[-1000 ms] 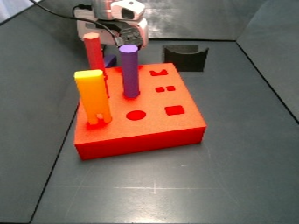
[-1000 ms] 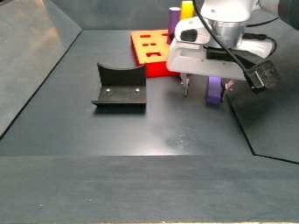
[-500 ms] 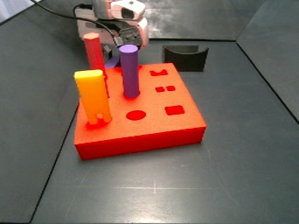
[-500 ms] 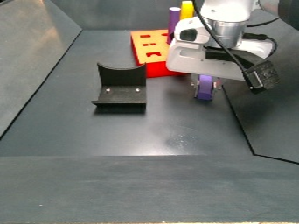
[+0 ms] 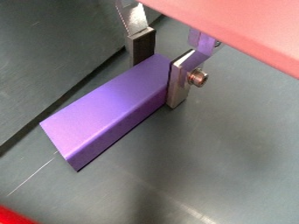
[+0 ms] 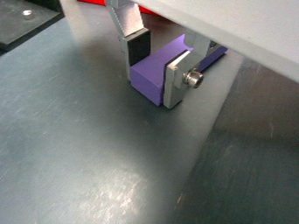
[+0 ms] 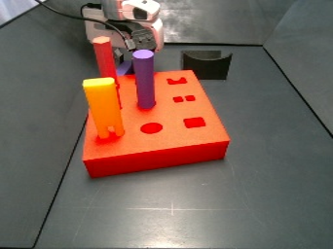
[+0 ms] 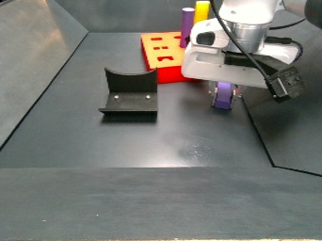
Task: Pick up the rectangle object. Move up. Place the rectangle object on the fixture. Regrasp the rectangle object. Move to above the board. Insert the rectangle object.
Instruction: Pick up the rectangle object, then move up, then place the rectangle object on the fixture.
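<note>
Purple bar (image 5: 107, 118) is seen clamped between the two silver fingers (image 5: 183, 80) of the gripper (image 6: 159, 68), which are closed against its flat sides near one end; the rest of it juts out free. A second ago the fingers stood open on either side of the bar as it rested on the dark floor; by half a second ago they had shut on it, and since then little has moved. In a side view the bar (image 8: 223, 96) hangs low under the gripper (image 8: 224, 88), at or barely off the floor; which cannot be told. The pick-up is judged made, and the lift is judged to be next.

Open floor is shown around the bar in both wrist views. The black fixture (image 8: 128, 92) is set well apart across bare floor, with nothing between. The red board (image 8: 165, 51) lies just behind the gripper, so a straight rise is judged safest. The board's upright pieces, a purple cylinder (image 7: 143, 78) and a yellow-orange block (image 7: 101, 105), stand near the arm in a side view. The sloping wall (image 8: 296, 122) is close on one side.
</note>
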Controlling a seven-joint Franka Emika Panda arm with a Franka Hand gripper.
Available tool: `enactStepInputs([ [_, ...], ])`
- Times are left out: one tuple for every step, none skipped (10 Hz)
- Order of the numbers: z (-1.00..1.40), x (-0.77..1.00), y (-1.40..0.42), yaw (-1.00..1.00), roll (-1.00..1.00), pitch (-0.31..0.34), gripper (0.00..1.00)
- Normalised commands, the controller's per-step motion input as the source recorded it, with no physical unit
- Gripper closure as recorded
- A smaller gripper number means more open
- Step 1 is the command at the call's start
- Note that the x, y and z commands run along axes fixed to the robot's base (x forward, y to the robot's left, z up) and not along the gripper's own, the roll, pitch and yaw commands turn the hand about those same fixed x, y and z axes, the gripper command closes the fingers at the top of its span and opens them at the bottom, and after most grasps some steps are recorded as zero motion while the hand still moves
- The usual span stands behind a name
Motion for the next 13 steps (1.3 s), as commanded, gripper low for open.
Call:
enactStepInputs([
  [0.0, 0.0, 0.0, 0.0, 0.0, 0.0, 1.0],
  [0.0, 0.0, 0.0, 0.0, 0.0, 0.0, 1.0],
  [0.0, 0.0, 0.0, 0.0, 0.0, 0.0, 1.0],
  [0.83, 0.0, 0.0, 0.0, 0.0, 0.0, 1.0],
  [0.81, -0.05, 0.01, 0.0, 0.0, 0.026, 1.0],
  [0.73, -0.07, 0.01, 0.0, 0.0, 0.05, 1.0],
  [0.59, -0.03, 0.01, -0.01, 0.0, 0.065, 1.0],
  [0.46, -0.02, 0.01, -0.01, 0.01, 0.066, 1.0],
  [0.37, -0.02, 0.01, -0.01, 0.01, 0.062, 1.0],
  [0.18, -0.03, 0.01, -0.01, 0.02, 0.047, 1.0],
  [1.0, 0.0, 0.0, 0.0, 0.0, 0.0, 1.0],
  [1.0, 0.0, 0.0, 0.0, 0.0, 0.004, 1.0],
  [1.0, -0.01, 0.0, 0.0, 0.01, 0.012, 1.0],
])
